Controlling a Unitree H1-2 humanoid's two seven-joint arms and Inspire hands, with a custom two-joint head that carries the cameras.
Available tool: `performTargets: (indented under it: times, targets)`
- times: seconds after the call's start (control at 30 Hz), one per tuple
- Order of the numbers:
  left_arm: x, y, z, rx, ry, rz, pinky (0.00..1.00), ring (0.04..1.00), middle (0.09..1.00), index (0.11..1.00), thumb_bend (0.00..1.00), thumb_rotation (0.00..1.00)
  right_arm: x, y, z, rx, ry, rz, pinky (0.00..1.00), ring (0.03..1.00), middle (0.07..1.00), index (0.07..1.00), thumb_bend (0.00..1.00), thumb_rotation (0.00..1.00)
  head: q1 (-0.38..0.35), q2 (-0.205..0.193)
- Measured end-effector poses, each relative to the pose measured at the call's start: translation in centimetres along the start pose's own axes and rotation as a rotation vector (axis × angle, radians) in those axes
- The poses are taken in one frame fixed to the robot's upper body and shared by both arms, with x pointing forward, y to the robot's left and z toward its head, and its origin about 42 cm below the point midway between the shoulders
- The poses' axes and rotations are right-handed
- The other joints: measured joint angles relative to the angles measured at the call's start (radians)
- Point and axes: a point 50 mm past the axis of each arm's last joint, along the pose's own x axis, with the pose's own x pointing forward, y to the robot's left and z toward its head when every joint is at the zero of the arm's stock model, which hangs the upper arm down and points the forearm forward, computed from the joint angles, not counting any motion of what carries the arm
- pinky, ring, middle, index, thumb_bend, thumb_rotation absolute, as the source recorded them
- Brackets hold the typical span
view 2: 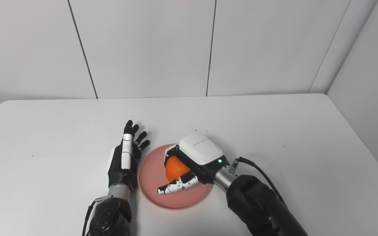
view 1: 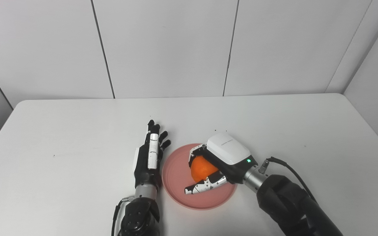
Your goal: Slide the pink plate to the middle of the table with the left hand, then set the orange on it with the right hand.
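Left eye view showed the right hand (view 1: 213,164) wrapped around the orange (view 1: 201,167) — right over the pink plate (view 1: 179,183), near its middle. Just left of the plate, the left hand (view 1: 149,155) lay flat, fingers spread, holding nothing.

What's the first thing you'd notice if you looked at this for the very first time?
The bright orange jumps out, held in the right hand just over the pink plate near the front middle of the white table. Next comes the black left hand, open with its fingers stretched out flat, right beside the plate's left edge.
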Motion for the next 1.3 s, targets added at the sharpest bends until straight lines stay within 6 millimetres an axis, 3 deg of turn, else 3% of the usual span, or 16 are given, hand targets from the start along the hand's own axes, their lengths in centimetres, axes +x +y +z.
performTargets:
  times: [0.2,0.43,0.57,0.7,0.83,1.07,1.3]
  targets:
    - [0.0,0.0,0.0,0.0,0.0,0.0,0.88,0.953,0.949,0.979,0.74,0.93,0.09,0.55,-0.57,0.001,0.021,0.003,0.3,0.35,0.409,0.439,0.64,0.44,0.002,0.002]
    - [0.0,-0.02,0.0,0.0,0.0,-0.001,0.87,0.947,0.93,0.976,0.75,0.93,0.11,0.61,-0.47,-0.027,-0.004,-0.038,0.39,0.429,0.489,0.539,0.67,0.48,-0.002,0.003]
    - [0.0,-0.02,0.0,0.0,0.0,-0.001,0.87,0.959,0.943,0.985,0.74,0.93,0.11,0.59,-0.5,-0.048,0.002,-0.046,0.46,0.518,0.579,0.595,0.7,0.51,-0.002,0.003]
    - [-0.01,-0.03,0.0,0.0,0.0,-0.001,0.88,0.984,0.98,0.999,0.75,0.93,0.08,0.57,-0.51,-0.066,0.008,-0.057,0.65,0.703,0.702,0.628,0.74,0.53,-0.002,0.003]
    - [0.0,-0.03,-0.01,0.0,0.0,-0.001,0.89,0.994,0.993,1.0,0.74,0.93,0.04,0.53,-0.51,-0.085,0.013,-0.078,0.71,0.757,0.748,0.649,0.74,0.55,-0.002,0.003]
    - [0.0,-0.02,-0.01,0.0,0.0,-0.001,0.88,0.983,0.972,1.0,0.74,0.92,0.09,0.54,-0.4,-0.08,0.012,-0.084,0.75,0.784,0.774,0.673,0.75,0.55,0.0,0.003]
    - [0.0,-0.02,0.0,0.0,0.0,-0.001,0.88,0.984,0.976,1.0,0.73,0.92,0.09,0.54,-0.4,-0.079,0.012,-0.085,0.73,0.769,0.764,0.676,0.75,0.56,-0.003,0.003]
